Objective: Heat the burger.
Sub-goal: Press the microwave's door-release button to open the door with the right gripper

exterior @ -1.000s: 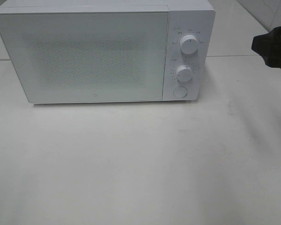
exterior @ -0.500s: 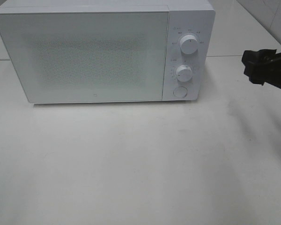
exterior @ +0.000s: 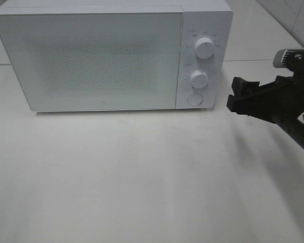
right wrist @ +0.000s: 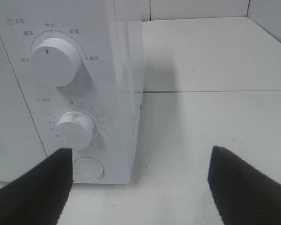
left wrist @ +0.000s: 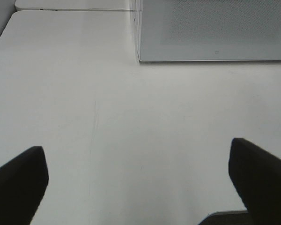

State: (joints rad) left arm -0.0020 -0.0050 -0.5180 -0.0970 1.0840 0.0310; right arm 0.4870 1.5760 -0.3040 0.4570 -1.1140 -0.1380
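A boxy white microwave oven (exterior: pixel 101 55) stands toward the back of the pale, matte white counter (exterior: pixel 142 177), nearer its left edge than its right. Its wide frosted door (exterior: pixel 91 61) is shut flush with the body. The control panel sits to the right of the door. On it, a large round white upper knob (exterior: pixel 205 48) carries a red tick pointing roughly upward, with a smaller round white lower knob (exterior: pixel 198 78) under it. A flat round white button (exterior: pixel 194 99) is at the bottom. The burger shows in none of the views, so where it lies cannot be told (the frosted door reveals nothing behind it). The black right gripper (exterior: pixel 236 97) hangs above the counter just beside the oven's right front corner, at about the height of the lower knob and the button and not touching the casing. Its two dark fingers (right wrist: pixel 33 187) stand well apart with nothing between them. The black left gripper (left wrist: pixel 136 187) is out of the high camera's sight. From its own wrist camera it hovers over bare counter in front of the oven's left front corner, its fingers (left wrist: pixel 18 183) spread wide and holding nothing.
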